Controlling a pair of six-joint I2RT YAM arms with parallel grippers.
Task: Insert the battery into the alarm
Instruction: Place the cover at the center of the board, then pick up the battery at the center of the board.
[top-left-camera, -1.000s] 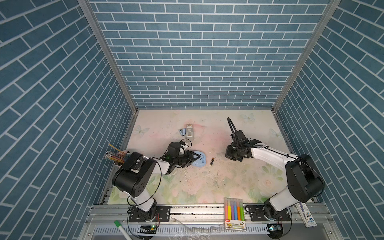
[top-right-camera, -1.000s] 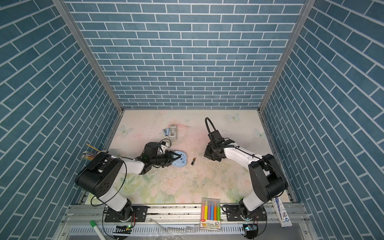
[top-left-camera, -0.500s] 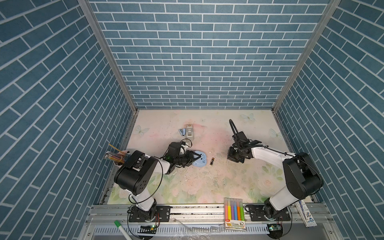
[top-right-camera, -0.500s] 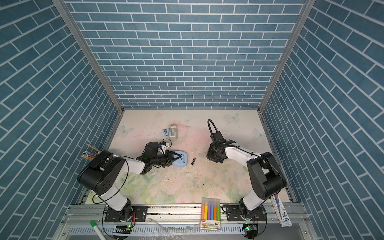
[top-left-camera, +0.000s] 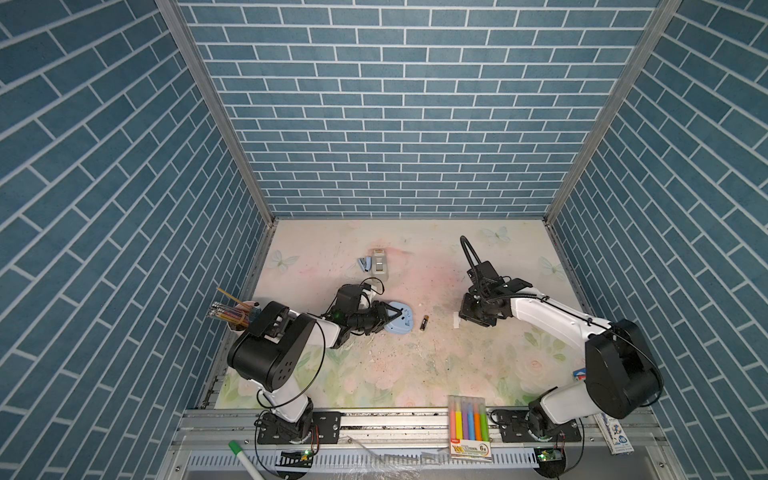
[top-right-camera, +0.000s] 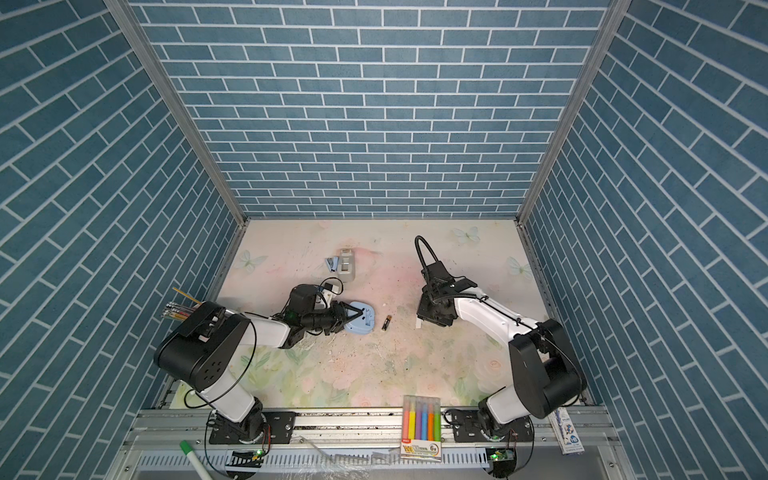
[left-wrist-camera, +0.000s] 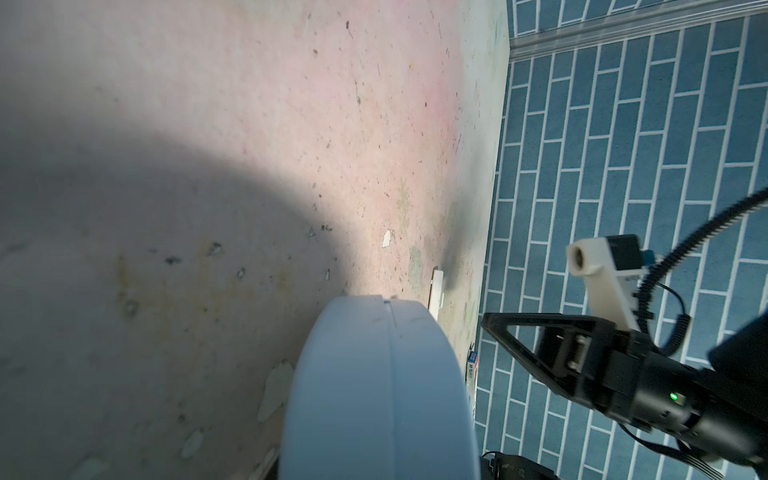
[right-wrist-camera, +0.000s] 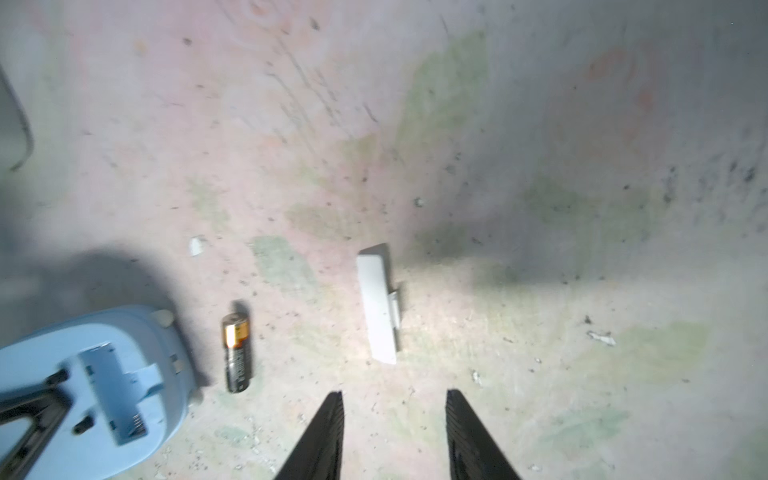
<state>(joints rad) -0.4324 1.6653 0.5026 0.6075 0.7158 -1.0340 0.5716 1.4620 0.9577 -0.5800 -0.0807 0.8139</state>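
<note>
The alarm (top-left-camera: 400, 322) (top-right-camera: 361, 319), a light-blue clock, lies back up on the mat, and its empty battery slot (right-wrist-camera: 112, 390) shows. My left gripper (top-left-camera: 388, 318) is shut on the alarm's left edge. The clock's rim (left-wrist-camera: 382, 395) takes up the lower middle of the left wrist view and hides the jaws there. The battery (top-left-camera: 423, 323) (top-right-camera: 387, 323) (right-wrist-camera: 237, 353), black with a copper end, lies loose just right of the alarm. My right gripper (right-wrist-camera: 395, 399) is open and empty, just short of a white cover piece (right-wrist-camera: 379, 303) (top-left-camera: 456, 321).
A grey boxy device (top-left-camera: 380, 266) and a small blue stapler (top-left-camera: 365, 264) lie behind the alarm. A pencil cup (top-left-camera: 232, 316) stands at the left wall. A highlighter pack (top-left-camera: 468, 426) rests on the front rail. Paper scraps litter the mat.
My right gripper has opened, and the white cover piece now lies on the mat in front of it. The right arm drifted slightly to the right. The left arm and the alarm stayed put.
</note>
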